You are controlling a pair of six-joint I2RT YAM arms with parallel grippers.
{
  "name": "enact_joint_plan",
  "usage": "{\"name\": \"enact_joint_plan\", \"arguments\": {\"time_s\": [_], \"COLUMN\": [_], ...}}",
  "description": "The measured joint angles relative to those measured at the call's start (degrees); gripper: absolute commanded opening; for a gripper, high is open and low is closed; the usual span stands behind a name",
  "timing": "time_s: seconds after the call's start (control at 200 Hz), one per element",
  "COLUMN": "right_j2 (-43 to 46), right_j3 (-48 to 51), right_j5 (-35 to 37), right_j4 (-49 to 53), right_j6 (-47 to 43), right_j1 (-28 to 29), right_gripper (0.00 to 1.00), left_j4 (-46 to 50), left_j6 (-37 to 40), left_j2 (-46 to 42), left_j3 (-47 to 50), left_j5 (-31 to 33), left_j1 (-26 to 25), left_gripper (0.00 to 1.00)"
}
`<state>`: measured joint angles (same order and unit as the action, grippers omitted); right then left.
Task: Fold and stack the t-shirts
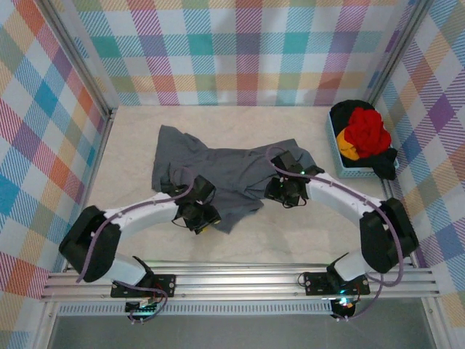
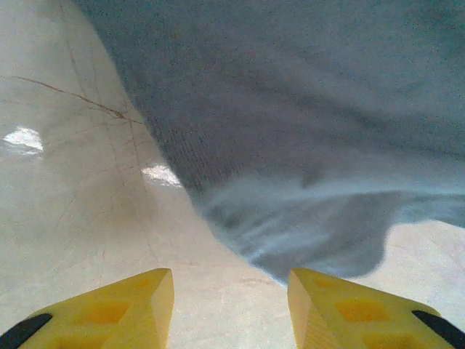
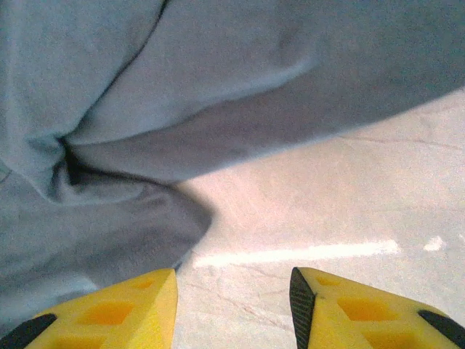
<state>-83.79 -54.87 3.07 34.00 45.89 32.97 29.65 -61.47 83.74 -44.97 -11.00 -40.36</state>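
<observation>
Your left gripper point(image 2: 231, 294) and right gripper point(image 3: 232, 291) both stand parted, holding nothing, beside the crumpled grey t-shirt point(image 1: 232, 171); other t-shirts point(image 1: 365, 131) fill the basket point(image 1: 341, 163) at two o'clock.

Bare table point(image 1: 290, 236) lies open on the near side of the grey t-shirt point(image 1: 232, 171). Right of it, 1 blue basket point(image 1: 356, 173) heaped with shirts point(image 1: 367, 131) blocks the corner.

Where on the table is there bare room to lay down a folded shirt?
Free: the table strip along the back wall behind the grey t-shirt, and the patch between its near edge and the arm bases. Crowded: the middle, with the left gripper and right gripper at the shirt, and the back right corner, held by the basket.
</observation>
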Motion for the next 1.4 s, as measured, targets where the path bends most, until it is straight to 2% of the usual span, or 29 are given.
{"name": "enact_joint_plan", "arguments": {"time_s": [0.225,0.3,0.385,0.525,0.615,0.72,0.835,0.965,1.055,1.145,1.205,1.245,1.404], "right_j2": [3.58,3.93,4.04,4.15,5.22,7.91,11.02,12.52,12.35,11.76,11.06,10.51,9.60], "right_j3": [1.55,2.34,3.50,4.00,4.00,4.00,4.00,3.98,3.98,3.98,3.98,3.91,3.65], "right_j5": [0.22,0.22,0.17,0.48,1.55,2.82,3.67,4.00,3.56,2.12,0.96,0.48,-2.01], "right_j4": [1.03,1.01,0.98,1.07,1.68,2.89,3.82,4.50,4.70,4.61,4.44,4.35,3.78], "right_j6": [-0.02,0.00,0.13,0.07,-0.31,-1.20,-2.71,-4.42,-5.05,-5.42,-5.53,-5.57,-5.68], "right_j1": [0.00,0.00,0.00,0.00,-0.31,-1.95,-7.04,-13.73,-18.67,-23.02,-25.18,-26.29,-26.99], "right_gripper": [0.46,0.45,0.45,0.44,0.44,0.44,0.44,0.46,0.46,0.47,0.47,0.46,0.47], "left_j4": [-0.44,0.07,0.52,2.71,1.46,2.16,5.62,10.58,12.39,11.61,10.29,9.27,3.30], "left_j6": [-3.41,-3.96,-4.76,-4.90,-4.07,-3.56,-2.93,-1.73,-0.96,-0.31,-0.13,-0.57,-2.80], "left_j2": [5.46,6.12,6.32,6.64,6.10,1.05,-9.05,-20.74,-25.49,-25.73,-23.43,-21.20,-13.03], "left_j3": [-1.95,-2.49,-2.69,-3.32,-3.85,-3.48,-2.80,-1.29,0.28,1.81,2.54,2.75,3.98], "left_j5": [0.39,1.05,1.77,4.81,9.11,14.08,18.71,22.23,22.43,19.65,16.79,15.28,9.77], "left_j1": [-2.29,-2.75,-2.97,-3.45,-3.67,-3.32,-1.73,2.82,6.10,7.04,6.58,5.77,0.66], "left_gripper": [0.46,0.42,0.32,0.00,0.00,0.00,0.00,0.00,0.00,0.14,0.34,0.43,0.47]}}
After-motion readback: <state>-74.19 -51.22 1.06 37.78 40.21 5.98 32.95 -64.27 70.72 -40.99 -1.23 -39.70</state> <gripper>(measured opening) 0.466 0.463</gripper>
